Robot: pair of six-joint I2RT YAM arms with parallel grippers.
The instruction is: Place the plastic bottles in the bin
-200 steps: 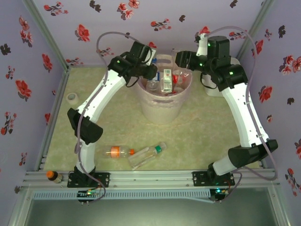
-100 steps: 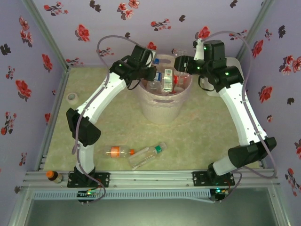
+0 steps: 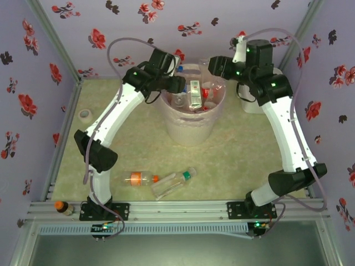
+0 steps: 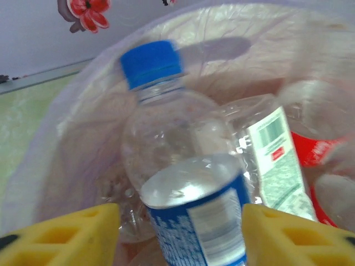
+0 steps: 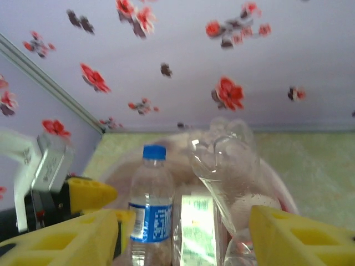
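A tape roll (image 3: 85, 115) lies near the table's left edge, at 9 o'clock from the bin (image 3: 191, 128) and well apart from it. The left arm (image 3: 115, 115) rises from its base, folds at the elbow and stretches toward 1 o'clock. This puts the left gripper (image 3: 176, 81) over the bin's rim at 10 o'clock.

Its wrist camera shows the yellow fingers (image 4: 66, 235) spread wide with a blue-capped bottle (image 4: 183, 172) between them, cap pointing away. A gap shows beside the left finger, so nothing is clamped. The right wrist camera adds that this bottle stands upright just inside the rim.

At 6 to 7 o'clock from the bin, by the near edge, an orange-labelled bottle (image 3: 138, 178) and a green-capped bottle (image 3: 175, 184) lie on their sides, ends almost meeting, with bare table around them. In the bin lie a white-labelled bottle (image 3: 195, 94) and a red-labelled bottle (image 3: 208, 92).

The right arm (image 3: 285, 136) arches up, then bends toward 9 o'clock, setting the right gripper (image 3: 213, 67) at the rim's 1 o'clock. Its fingers (image 5: 299, 238) are parted, with a clear crumpled bottle (image 5: 227, 166) tilted between them, nearer the right finger. Whether it touches that finger I cannot tell. A white box (image 3: 250, 106) sits at the bin's 3 o'clock.
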